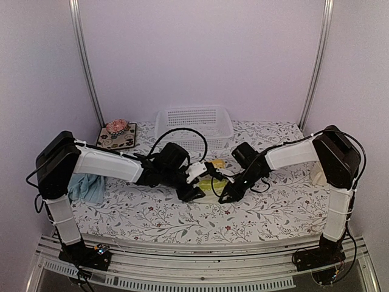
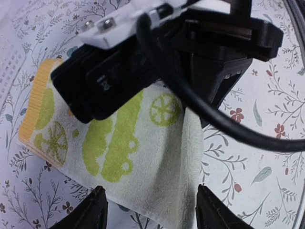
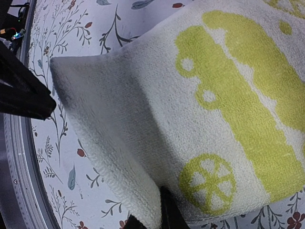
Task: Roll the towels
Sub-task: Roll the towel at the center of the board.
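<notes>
The yellow-green towel lies mid-table between both grippers; close up it is white terry with lime prints and an orange hem. My right gripper is shut on a raised fold of this towel, and its dark body hangs over the cloth in the left wrist view. My left gripper is open, its two fingertips standing either side of the towel's near end. From above, the left gripper and right gripper almost meet. The pale blue towel lies crumpled at the left, under the left arm.
A white perforated basket stands at the back centre. A dark floral mat with a pink object on it sits at the back left. The left finger shows dark at the right wrist view's left edge.
</notes>
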You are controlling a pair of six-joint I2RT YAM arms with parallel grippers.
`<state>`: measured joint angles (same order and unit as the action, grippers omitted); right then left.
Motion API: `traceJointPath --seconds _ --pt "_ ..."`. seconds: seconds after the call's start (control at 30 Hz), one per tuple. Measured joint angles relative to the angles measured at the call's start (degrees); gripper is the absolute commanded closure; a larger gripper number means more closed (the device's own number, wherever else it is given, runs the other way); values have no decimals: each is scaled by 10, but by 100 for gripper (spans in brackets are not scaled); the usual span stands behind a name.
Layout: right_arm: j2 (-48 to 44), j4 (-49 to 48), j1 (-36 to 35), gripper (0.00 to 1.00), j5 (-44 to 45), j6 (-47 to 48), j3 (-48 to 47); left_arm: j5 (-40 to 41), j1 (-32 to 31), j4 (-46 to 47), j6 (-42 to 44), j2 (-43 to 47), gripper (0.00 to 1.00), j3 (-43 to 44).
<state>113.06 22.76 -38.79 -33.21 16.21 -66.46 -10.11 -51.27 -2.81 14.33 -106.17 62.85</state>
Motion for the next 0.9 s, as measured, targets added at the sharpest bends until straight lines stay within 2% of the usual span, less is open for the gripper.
traceJointPath --seconds 0.3,0.63,0.77,0.9 --pt "15 14 7 89 -17 -9 -18 -17 0 2 2 -6 38 4" --pt "15 15 7 86 -19 -12 -19 45 0 -4 -9 -54 46 27" --pt "15 17 8 82 -22 -18 -19 60 1 -1 -14 -75 47 41" --pt "15 17 13 64 -28 -21 -19 64 1 3 -21 -81 48 49"
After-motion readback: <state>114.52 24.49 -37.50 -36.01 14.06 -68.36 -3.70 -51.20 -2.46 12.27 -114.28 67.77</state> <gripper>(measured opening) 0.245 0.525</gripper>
